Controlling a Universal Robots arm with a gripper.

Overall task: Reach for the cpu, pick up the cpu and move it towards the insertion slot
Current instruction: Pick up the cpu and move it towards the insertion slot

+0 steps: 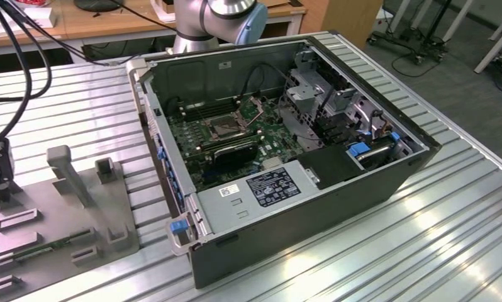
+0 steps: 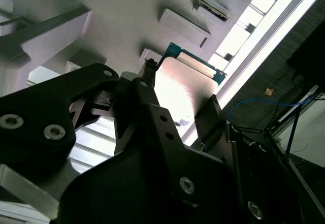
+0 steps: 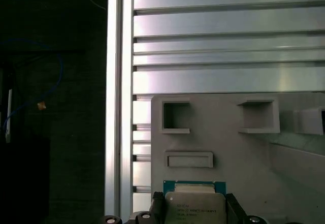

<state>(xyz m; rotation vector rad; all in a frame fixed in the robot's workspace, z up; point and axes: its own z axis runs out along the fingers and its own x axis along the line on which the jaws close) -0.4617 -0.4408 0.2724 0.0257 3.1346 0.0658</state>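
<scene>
**Jaws clamped on cpu at the plate**

Jaws were closed on the cpu. In both wrist views a dark finger pressed against each of two opposite edges. The pale metal face was toward the first wrist camera, and the green rim showed just past the fingertips.

The grey plate lay directly beyond the jaws, with its rectangular pockets ahead of the cpu. Could not tell whether the cpu rested on the plate or hung clear of it.

In the exterior view the jaws stood at the plate's end farthest from the case, above the ribbed desk. The slot sat well apart from the jaws, toward the exterior view's right. It was on the green board inside the open case. The arm rose beyond the case.
</scene>
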